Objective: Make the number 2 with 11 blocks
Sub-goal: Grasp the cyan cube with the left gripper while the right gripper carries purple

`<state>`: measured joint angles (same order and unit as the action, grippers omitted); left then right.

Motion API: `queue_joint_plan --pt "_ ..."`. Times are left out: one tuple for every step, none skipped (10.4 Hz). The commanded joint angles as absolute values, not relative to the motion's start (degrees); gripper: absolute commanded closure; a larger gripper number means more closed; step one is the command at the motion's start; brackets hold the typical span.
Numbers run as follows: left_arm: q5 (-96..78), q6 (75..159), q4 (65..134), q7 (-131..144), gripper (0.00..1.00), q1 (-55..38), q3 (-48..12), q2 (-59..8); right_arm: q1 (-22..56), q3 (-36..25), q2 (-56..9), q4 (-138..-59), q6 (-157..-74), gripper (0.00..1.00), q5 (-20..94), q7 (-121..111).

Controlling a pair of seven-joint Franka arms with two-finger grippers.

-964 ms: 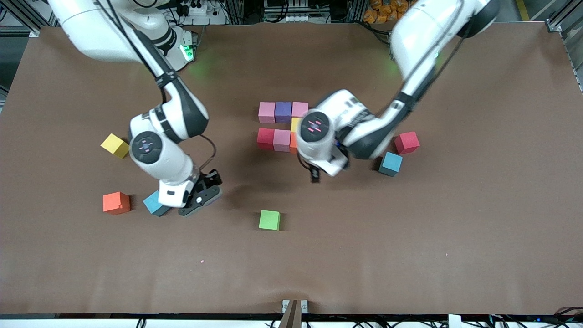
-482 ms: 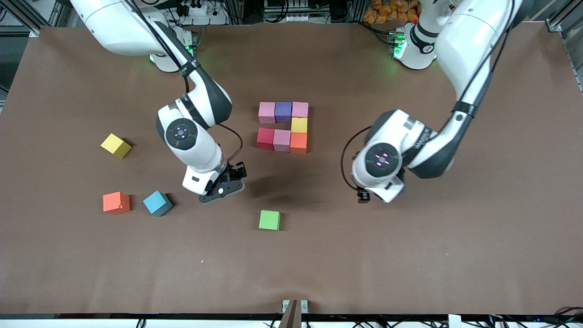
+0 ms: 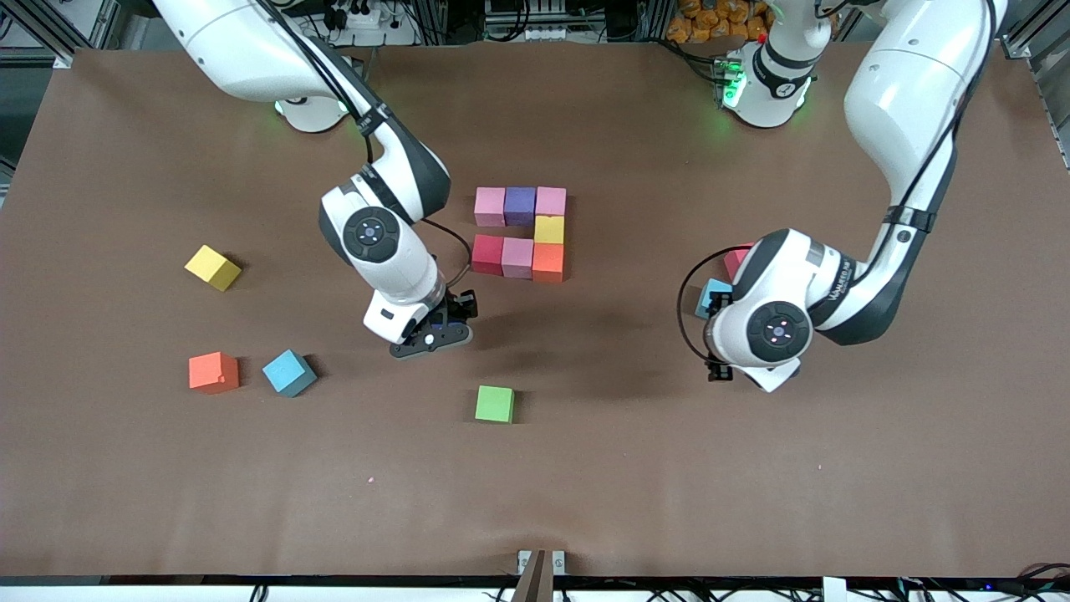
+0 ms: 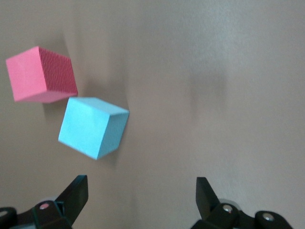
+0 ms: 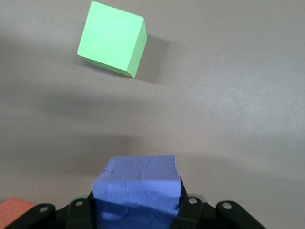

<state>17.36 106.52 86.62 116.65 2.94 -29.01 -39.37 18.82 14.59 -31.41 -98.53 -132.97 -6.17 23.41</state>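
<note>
Blocks are being lined up into the number 2 [image 3: 519,235] on the brown surface [image 3: 585,468].

A purple block [image 5: 137,188] is being pinched by the right pincer [image 3: 440,328], over the surface between the seven joined blocks and the green cube [image 3: 494,404]. The left pincer [image 4: 140,200] is being held spread wide over the surface, near a light blue block [image 4: 93,126] and a red block [image 4: 40,74]. Yellow [image 3: 212,267], orange [image 3: 213,372] and light blue [image 3: 289,373] blocks are lying toward the right arm's end.
</note>
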Motion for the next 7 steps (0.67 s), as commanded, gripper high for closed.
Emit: queue_joint_plan --pt "16.8 111.7 97.0 113.7 0.00 6.2 -29.3 -31.9 22.3 11.6 -32.3 -98.7 -133.9 0.77 -6.5 28.0" --pt "17.2 111.9 97.3 111.1 0.00 7.1 -29.3 -31.7 22.7 11.6 -32.8 -98.8 -133.9 0.78 -6.5 30.0" --pt "17.5 111.9 97.4 108.7 0.00 7.5 -29.3 -31.8 23.4 11.6 -33.9 -98.8 -134.5 0.78 -6.5 32.3" --pt "17.8 111.9 97.6 103.7 0.00 8.5 -29.3 -31.8 24.4 11.6 -34.7 -99.1 -135.0 0.79 -6.6 34.3" --pt "17.8 111.9 97.9 98.2 0.00 9.0 -29.4 -31.6 25.5 11.6 -35.1 -99.1 -134.9 0.79 -7.1 34.9" --pt "17.8 111.9 98.2 94.1 0.00 9.1 -29.4 -31.7 26.3 11.6 -35.4 -99.8 -135.3 0.79 -7.2 35.7" --pt "17.8 111.9 98.3 90.7 0.00 9.1 -29.4 -31.7 27.4 11.5 -35.9 -100.8 -137.2 0.79 -7.5 36.8"
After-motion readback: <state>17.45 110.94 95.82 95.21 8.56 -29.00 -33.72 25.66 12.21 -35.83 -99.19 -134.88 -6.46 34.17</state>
